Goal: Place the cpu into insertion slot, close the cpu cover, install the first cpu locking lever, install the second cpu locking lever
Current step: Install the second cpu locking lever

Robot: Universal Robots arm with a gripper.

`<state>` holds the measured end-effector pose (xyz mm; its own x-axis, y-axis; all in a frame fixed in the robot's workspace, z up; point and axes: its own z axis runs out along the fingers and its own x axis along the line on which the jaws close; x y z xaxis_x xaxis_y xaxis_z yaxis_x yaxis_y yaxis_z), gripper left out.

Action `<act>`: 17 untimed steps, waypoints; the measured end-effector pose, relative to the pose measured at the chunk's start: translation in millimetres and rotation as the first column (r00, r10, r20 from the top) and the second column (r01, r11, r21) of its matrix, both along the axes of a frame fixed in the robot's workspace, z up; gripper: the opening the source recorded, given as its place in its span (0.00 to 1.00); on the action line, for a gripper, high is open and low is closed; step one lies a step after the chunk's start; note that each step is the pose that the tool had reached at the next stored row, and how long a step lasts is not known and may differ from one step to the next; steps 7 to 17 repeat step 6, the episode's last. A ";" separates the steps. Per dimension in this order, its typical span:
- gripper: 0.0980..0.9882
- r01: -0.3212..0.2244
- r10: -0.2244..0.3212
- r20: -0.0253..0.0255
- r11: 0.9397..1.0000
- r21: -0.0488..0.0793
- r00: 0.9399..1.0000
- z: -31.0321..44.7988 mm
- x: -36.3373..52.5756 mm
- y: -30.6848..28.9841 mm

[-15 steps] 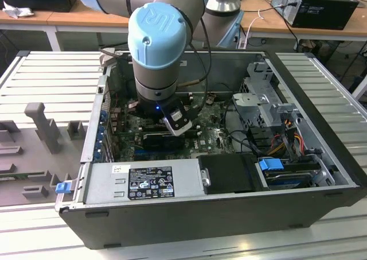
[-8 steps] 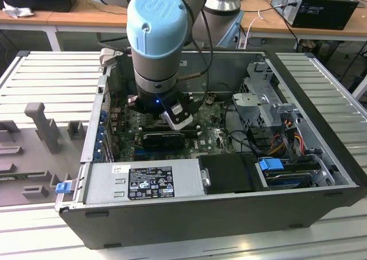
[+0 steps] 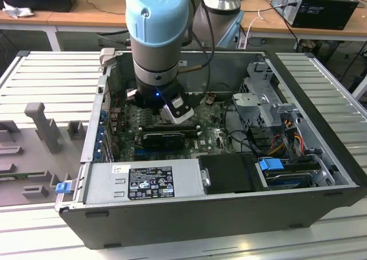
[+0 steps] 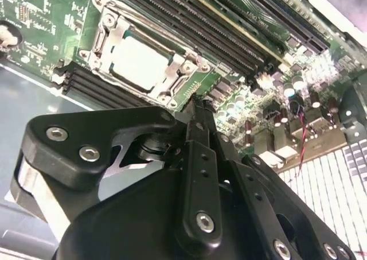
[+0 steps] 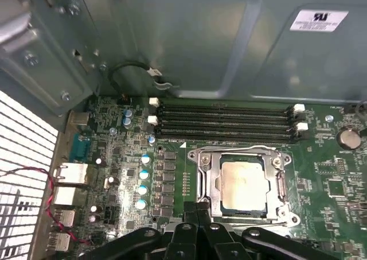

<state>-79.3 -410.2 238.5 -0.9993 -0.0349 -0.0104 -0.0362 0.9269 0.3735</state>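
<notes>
with the cpu point(image 5: 243, 182) seated in the slot point(image 5: 213, 209) under the lowered cover point(image 5: 207, 181) just ahead of the pincer point(image 5: 198, 209), whose fingers are pressed together empty, the levers should be pushed down squarely.

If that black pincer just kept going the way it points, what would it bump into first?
Most likely the edge of the cpu cover, which lies closed over the cpu. The pincer tips hang just beside that frame; how much gap remains is hard to judge.
</notes>
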 end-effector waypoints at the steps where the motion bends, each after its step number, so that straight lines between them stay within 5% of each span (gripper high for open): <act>1: 0.01 0.000 0.000 0.000 1.000 0.000 1.000 1.6 0.0 0.0; 5: 0.01 0.000 0.000 0.000 1.000 0.000 1.000 8.6 0.0 0.0; 17: 0.01 0.000 0.000 0.000 1.000 0.000 1.000 8.6 0.0 0.0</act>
